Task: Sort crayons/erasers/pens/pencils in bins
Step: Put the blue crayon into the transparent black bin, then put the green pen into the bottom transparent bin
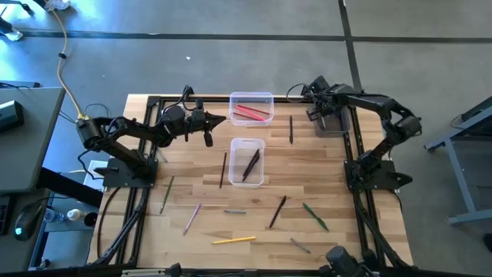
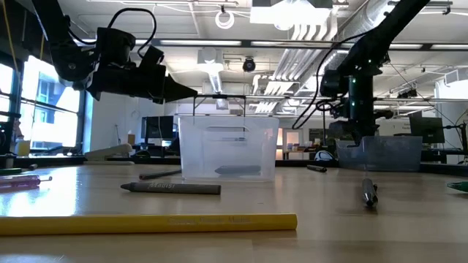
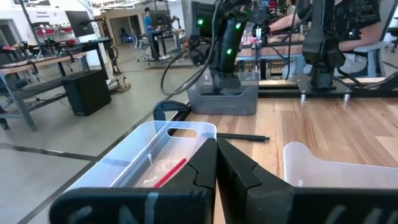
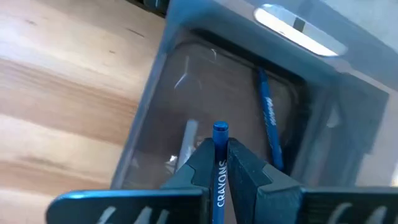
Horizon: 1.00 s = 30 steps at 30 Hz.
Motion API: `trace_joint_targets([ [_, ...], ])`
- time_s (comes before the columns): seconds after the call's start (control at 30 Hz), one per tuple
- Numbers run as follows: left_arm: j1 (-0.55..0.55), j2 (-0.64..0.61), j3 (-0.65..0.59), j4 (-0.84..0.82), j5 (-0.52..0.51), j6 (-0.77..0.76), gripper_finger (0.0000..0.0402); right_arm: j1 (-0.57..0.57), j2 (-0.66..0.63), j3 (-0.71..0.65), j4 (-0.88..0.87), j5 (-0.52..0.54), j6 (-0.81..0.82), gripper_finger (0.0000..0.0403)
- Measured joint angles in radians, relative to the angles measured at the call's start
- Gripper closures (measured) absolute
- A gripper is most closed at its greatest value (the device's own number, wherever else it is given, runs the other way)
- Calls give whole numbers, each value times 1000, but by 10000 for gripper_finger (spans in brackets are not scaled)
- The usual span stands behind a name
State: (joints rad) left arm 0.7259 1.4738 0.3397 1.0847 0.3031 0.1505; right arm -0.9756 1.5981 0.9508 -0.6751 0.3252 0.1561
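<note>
My right gripper (image 1: 329, 115) is over the smoky dark grey bin (image 1: 334, 125) at the table's far right, shut on a blue crayon (image 4: 220, 134). That bin holds another blue crayon (image 4: 268, 118) and a pale stick (image 4: 186, 144). My left gripper (image 1: 221, 121) is shut and empty, level above the table, pointing at the far clear bin (image 1: 251, 108), which holds red crayons (image 3: 169, 173). A second clear bin (image 1: 247, 161) in the middle holds dark pens. My right gripper pinches the blue crayon's labelled body (image 4: 220, 171) between its two fingers. The crayon lies along the fingers, and its end (image 4: 220, 129) sticks out past the fingertips. The fingers point down into the dark grey bin (image 4: 205, 81), and the crayon's end is over the bin's floor.
Loose on the table are a black pen (image 1: 291, 129), a brown pencil (image 1: 224, 169), a green pencil (image 1: 166, 194), a pink one (image 1: 191, 218), a yellow crayon (image 1: 234, 240), a dark pen (image 1: 277, 211), a green crayon (image 1: 315, 216) and grey crayons (image 1: 234, 211).
</note>
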Motion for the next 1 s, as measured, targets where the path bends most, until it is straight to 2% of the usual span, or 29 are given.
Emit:
trace_joint_targets([
  [0.3, 0, 0, 0, 0, 0, 0, 401, -8, 98, 18, 65, -6, -25, 384],
  [0.57, 0, 0, 0, 4, 0, -1, 401, -8, 68, 19, 48, -7, -18, 302],
  [0.67, 0, 0, 0, 4, 0, -9, 401, 0, 28, 34, -5, -6, -1, 285],
  [0.73, 0, 0, 0, 3, 2, -9, 401, 23, -31, 34, -6, 4, -2, 292],
  [0.83, -2, 0, 0, 3, 6, -17, 401, 81, -140, -7, 65, 6, -45, 327],
  [0.93, -3, 0, 0, -11, 14, -33, 401, 148, -259, -111, 218, -8, -111, 379],
  [1.0, -7, -1, 9, -51, 15, -40, 401, 190, -337, -205, 349, -23, -120, 396],
])
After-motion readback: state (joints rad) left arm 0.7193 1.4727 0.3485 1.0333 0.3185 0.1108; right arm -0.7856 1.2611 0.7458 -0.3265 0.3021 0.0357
